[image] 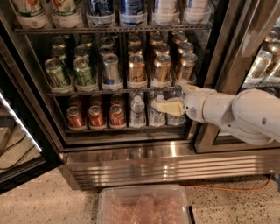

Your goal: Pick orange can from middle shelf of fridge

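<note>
Where the middle shelf crosses the centre of the frame, the orange can stands upright at the front of its row. Two more like it stand just to its right, and others are lined up behind in the dark. Left of it on the same rack are a blue-and-silver can and two green cans.

Just under the rack's right end, the cream pincer hovers in front of the water bottles on the rack below, apart from every orange can. It is partly open, and it carries nothing. Its white arm comes in from the right edge of the frame. Three short red cans stand left of the water bottles. Larger bottles fill the rack along the top of the frame.

Below the shelves, the fridge ends in a ribbed steel grille that catches the light. Its glass door stands open at lower left, with a bright strip running along it. At the upper right, a second glass-fronted compartment shows more cans.

Pale speckled stone covers the floor. A clear plastic tub sits at the bottom centre, and an orange cable trails along the fridge's foot at lower right.
</note>
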`<state>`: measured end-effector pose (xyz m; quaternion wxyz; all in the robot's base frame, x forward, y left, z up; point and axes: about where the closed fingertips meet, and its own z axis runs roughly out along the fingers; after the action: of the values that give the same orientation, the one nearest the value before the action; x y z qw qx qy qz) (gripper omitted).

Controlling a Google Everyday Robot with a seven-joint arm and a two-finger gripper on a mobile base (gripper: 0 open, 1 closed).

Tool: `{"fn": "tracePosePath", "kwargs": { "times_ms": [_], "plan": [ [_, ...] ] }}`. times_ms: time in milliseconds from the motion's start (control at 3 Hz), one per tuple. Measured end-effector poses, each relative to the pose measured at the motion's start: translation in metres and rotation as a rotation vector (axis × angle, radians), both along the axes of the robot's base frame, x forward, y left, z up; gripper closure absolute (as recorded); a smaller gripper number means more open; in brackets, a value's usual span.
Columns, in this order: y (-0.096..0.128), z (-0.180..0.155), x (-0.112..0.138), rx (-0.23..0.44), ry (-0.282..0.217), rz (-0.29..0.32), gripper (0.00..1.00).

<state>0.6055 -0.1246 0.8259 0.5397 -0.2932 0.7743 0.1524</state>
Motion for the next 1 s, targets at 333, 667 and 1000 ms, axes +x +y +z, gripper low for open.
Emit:
{"fn": "tracePosePath", "kwargs": {
  "times_ms": [333,667,1000],
  "plan": [
    [0.005,-0.012,0.013,0.008,-0.012,-0.109,0.29],
    [-0.012,-0.011,0.031,-0.011,-0.055,-0.241,0.13],
    [-0.026,-0.002,0.041,-0.018,-0.099,-0.306,0.15]
  ]
}}
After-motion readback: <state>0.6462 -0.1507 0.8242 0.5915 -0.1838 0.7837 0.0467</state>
